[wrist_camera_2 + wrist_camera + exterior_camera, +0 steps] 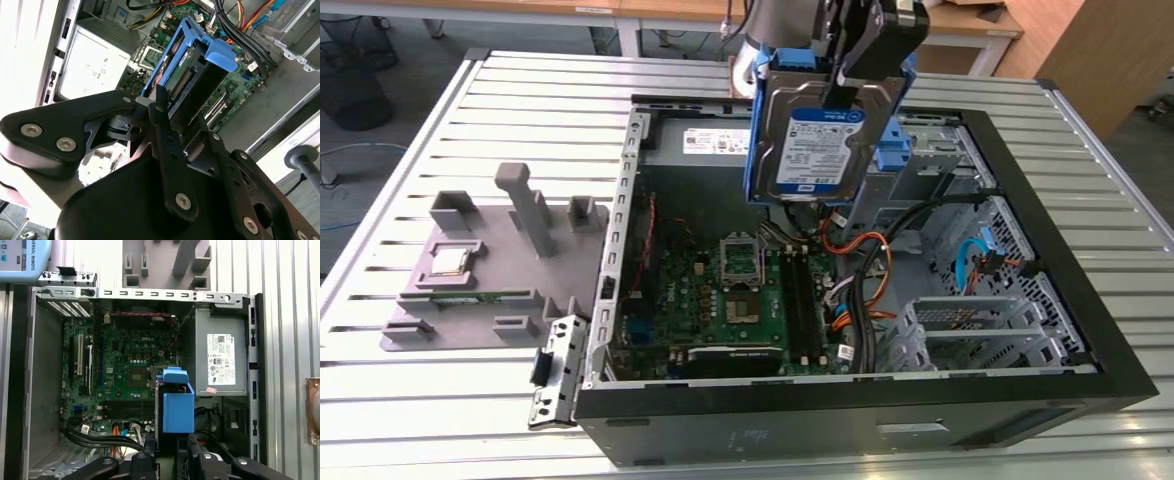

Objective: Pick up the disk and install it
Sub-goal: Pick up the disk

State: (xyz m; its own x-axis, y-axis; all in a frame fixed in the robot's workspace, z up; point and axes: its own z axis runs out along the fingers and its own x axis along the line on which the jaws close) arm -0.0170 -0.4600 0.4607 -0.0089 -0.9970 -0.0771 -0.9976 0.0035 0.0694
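Note:
The disk [821, 145], a silver hard drive with a blue-and-white label and a blue plastic bracket, hangs upright above the open computer case [1067, 300]. My gripper [870, 55] is shut on its upper edge. In the second wrist view the black fingers [162, 127] clamp the disk [187, 75] by its end, with the blue bracket around it. In the first wrist view the disk [176, 405] is seen end-on over the green motherboard [125, 370], beside the grey power supply [220, 360].
The case lies open on a slatted metal table [427, 400]. Orange and black cables [867, 250] and metal drive cages [981, 320] fill its right side in the exterior view. A grey plastic fixture [494, 260] stands at the exterior view's left.

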